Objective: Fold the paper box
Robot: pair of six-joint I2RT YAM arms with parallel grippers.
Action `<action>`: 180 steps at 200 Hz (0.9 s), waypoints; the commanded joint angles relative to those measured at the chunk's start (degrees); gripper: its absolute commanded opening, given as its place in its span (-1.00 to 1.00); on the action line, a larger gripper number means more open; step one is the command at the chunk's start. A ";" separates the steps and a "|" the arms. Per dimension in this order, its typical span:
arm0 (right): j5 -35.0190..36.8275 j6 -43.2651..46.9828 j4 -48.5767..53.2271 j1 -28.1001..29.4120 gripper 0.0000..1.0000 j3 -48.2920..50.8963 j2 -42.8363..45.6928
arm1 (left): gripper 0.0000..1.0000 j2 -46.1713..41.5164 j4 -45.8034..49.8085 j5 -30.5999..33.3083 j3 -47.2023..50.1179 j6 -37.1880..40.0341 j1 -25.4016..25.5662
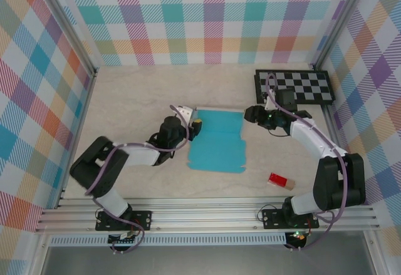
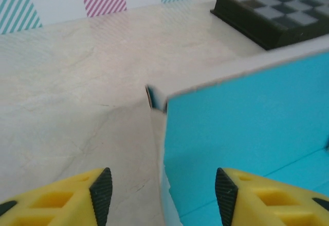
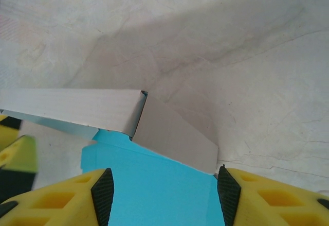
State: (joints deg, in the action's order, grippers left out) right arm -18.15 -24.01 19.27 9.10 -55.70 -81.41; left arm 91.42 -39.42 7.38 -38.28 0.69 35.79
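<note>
Left tool (image 1: 195,126) and right tool (image 1: 249,113), jaws apart, flank the paper box (image 1: 218,143), arms bent inward.

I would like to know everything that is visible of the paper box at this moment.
The paper box is a thin card cut-out, teal on the upper face and white on the other, with small tabs along its edges. It lies mostly flat in the middle of the table. Its far panel is raised, and a white side flap is bent at one corner. The left gripper and the right gripper, fingers apart, straddle its far corners; whether they touch it is unclear.
</note>
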 commanded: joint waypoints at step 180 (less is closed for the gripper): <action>2.51 -12.28 -3.28 0.80 0.10 -5.47 -5.24 | 0.26 6.14 49.70 -16.77 -31.33 -45.34 -9.01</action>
State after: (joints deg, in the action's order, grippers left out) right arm -13.56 -33.80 18.72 9.28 -62.22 -85.91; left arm 98.45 10.41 -8.99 -69.47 -43.33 26.04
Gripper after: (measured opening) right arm 0.555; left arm 0.636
